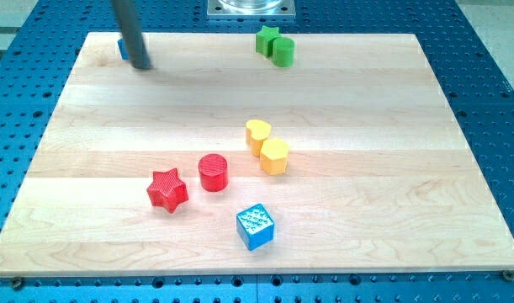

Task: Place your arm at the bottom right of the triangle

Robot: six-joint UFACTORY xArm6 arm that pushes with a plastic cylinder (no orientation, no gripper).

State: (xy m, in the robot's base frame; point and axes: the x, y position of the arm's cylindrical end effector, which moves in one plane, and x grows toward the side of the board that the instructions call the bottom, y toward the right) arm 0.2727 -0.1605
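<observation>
My tip (141, 65) is at the board's top left. Just behind the rod, on its left, a small blue block (122, 48) peeks out, mostly hidden, so its shape cannot be made out. My tip is at that block's lower right, touching or almost touching it. A green star (266, 39) and a green cylinder (283, 52) sit together at the top centre. A yellow heart (257, 134) and a yellow hexagon (274, 156) sit together at mid-board. A red cylinder (213, 172) and a red star (166, 189) lie lower left of them. A blue cube (256, 226) lies near the bottom.
The wooden board (391, 168) rests on a blue perforated table (492, 101). A metal mount (251, 8) is at the view's top centre, beyond the board's edge.
</observation>
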